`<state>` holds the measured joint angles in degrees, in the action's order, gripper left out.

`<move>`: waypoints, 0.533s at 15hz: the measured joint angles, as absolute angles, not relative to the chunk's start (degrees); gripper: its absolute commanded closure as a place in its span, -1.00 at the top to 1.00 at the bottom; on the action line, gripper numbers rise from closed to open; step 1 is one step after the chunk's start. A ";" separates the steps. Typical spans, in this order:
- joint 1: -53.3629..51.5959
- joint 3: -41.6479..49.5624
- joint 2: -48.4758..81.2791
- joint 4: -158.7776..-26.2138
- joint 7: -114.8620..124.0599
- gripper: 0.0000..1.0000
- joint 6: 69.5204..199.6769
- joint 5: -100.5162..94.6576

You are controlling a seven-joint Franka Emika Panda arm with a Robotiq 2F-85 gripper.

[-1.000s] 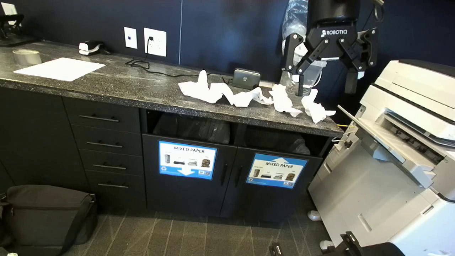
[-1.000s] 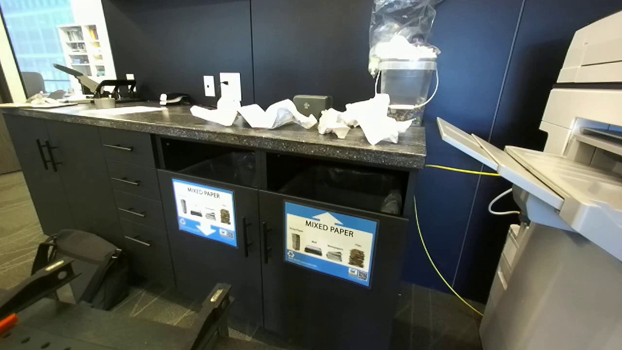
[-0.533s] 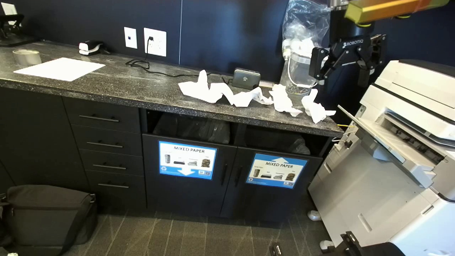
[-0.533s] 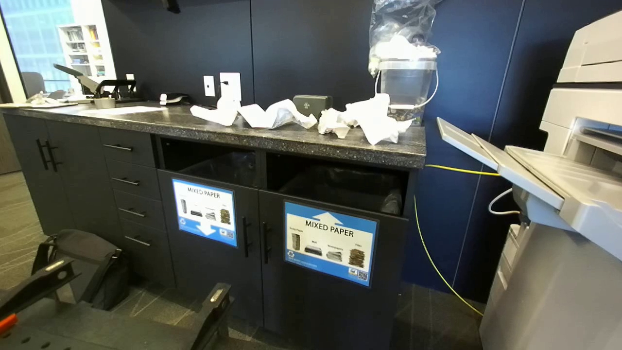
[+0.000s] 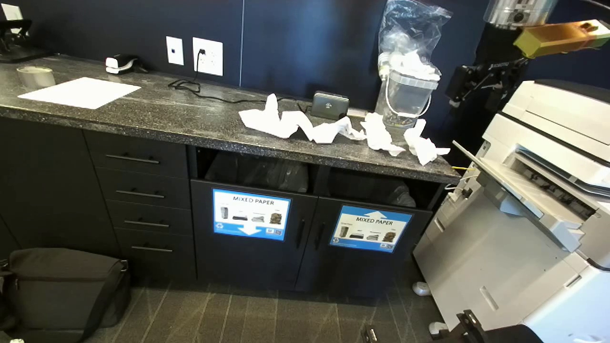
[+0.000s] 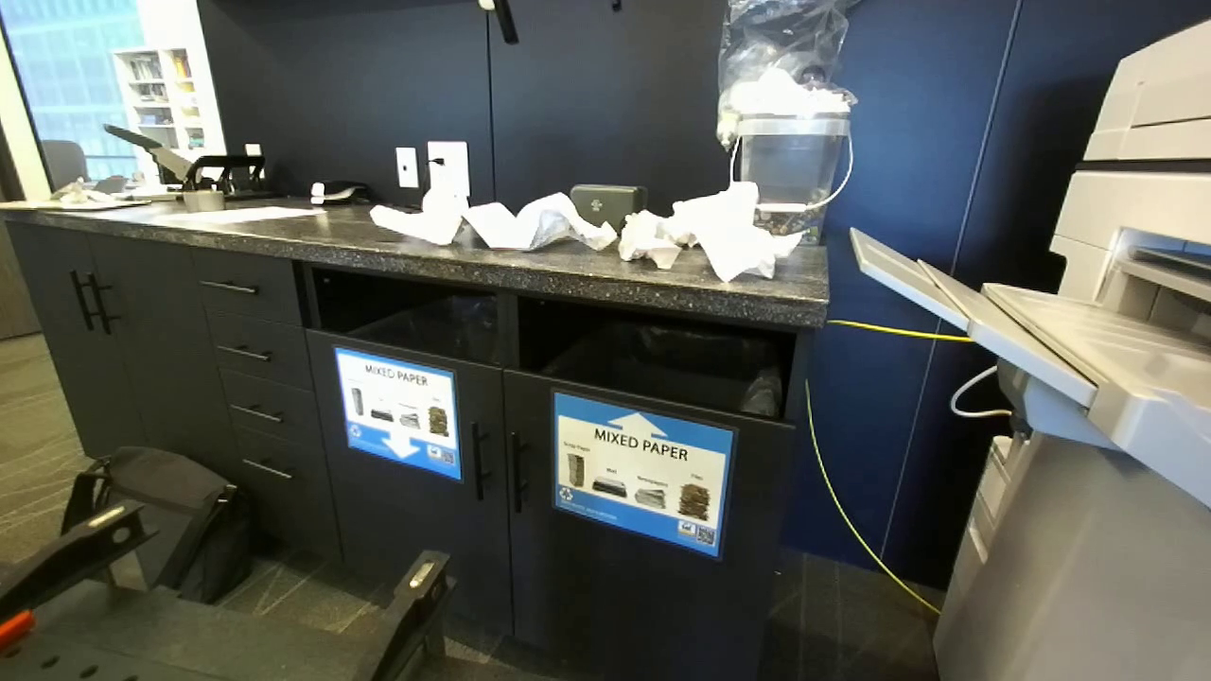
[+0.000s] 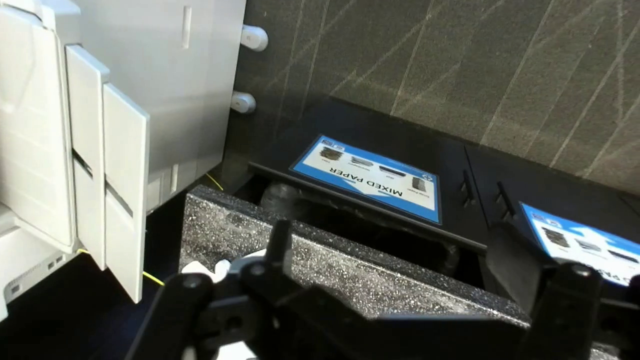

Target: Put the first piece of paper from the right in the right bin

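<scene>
Apparently pre-grasp, the wide-spread end effector should next reach the rightmost paper, eight o'clock in an exterior view.

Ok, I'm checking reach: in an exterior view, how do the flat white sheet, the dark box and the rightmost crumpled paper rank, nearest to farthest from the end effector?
1. Rightmost crumpled paper: at the right end of the counter.
2. Dark box: farther left, toward the back.
3. Flat white sheet: far over on the left.
</scene>
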<state>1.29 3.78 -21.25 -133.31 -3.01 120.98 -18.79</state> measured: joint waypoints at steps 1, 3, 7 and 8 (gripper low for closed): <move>1.29 4.51 -19.71 -132.21 -5.06 1.00 121.91 -18.08; 1.29 5.25 -15.85 -129.26 -8.36 1.00 123.11 -15.90; 1.60 5.93 -5.39 -120.58 -11.74 1.00 123.76 -11.27; 1.96 6.07 -2.23 -117.90 -12.34 1.00 123.91 -10.23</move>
<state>1.96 6.07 -2.23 -117.90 -12.34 123.91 -10.23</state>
